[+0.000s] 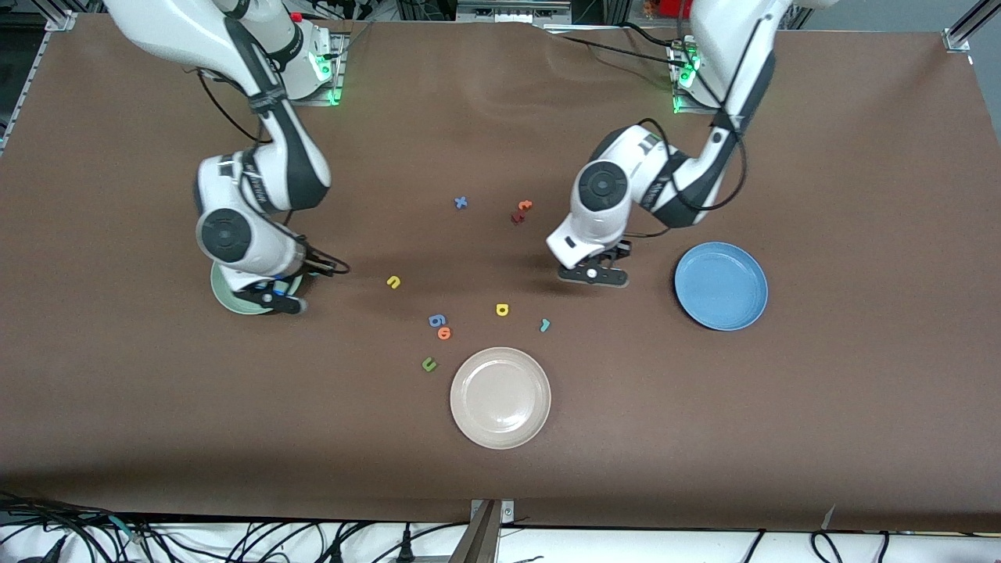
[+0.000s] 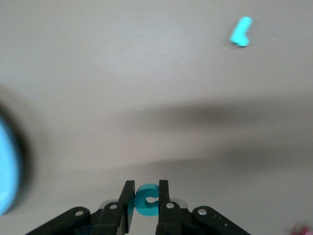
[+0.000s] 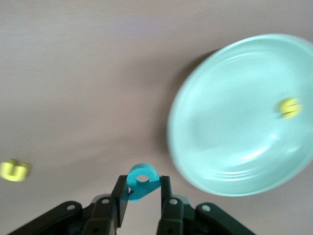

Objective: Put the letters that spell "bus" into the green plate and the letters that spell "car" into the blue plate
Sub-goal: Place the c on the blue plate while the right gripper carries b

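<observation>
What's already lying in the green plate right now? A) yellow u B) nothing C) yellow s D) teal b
C: the right wrist view shows the yellow s lying in the green plate, while the teal b is pinched in the right gripper and the yellow u lies on the table.

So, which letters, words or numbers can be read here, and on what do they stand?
"u": yellow foam letter, loose on the table.
"x": blue foam letter, loose.
"o": orange foam letter, loose.
"c": teal c, in the left end effector.
"b" or "6": teal b, in the right end effector.
Dark red letter: unreadable.
Marking on the right arm: too small to read.
</observation>
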Motion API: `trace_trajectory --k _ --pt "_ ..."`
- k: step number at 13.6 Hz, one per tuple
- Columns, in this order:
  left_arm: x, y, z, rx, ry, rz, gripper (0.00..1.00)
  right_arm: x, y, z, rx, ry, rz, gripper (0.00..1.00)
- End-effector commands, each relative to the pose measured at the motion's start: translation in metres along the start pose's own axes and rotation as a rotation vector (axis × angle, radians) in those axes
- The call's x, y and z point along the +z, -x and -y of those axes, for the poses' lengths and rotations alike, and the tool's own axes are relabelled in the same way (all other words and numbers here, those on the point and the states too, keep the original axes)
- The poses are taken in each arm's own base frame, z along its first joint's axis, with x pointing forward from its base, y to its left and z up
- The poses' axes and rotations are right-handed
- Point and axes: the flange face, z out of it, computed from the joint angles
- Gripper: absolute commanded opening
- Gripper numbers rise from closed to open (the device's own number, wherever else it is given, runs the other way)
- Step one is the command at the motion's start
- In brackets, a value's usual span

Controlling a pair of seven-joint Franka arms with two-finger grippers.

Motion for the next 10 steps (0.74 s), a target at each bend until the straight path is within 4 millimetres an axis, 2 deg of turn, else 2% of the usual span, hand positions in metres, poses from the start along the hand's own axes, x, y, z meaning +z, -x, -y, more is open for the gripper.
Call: trace_trajectory --k 1,3,6,8,9,10 --pt "-0.031 0.004 0.05 0.086 0.02 0.042 0.15 0.012 -0.01 -0.042 -0.09 0.017 0.047 0.1" --pt "-0.042 0.002 0.085 0.146 0.02 0.07 0.15 0.036 -0.02 -0.064 -0.114 0.031 0.072 0.1" --pt "-0.042 -0.009 0.142 0.225 0.043 0.072 0.15 0.068 -0.036 -0.098 -0.161 0.024 0.091 0.1" --pt "-0.04 -0.014 0.173 0.276 0.055 0.069 0.14 0.081 -0.04 -0.106 -0.169 0.025 0.095 0.12" --pt "-0.038 -0.016 0.185 0.285 0.055 0.065 0.14 0.084 -0.04 -0.106 -0.169 0.025 0.092 0.22" --pt "-0.034 -0.019 0.196 0.296 0.054 0.056 0.14 0.084 -0.039 -0.106 -0.169 0.025 0.093 0.5"
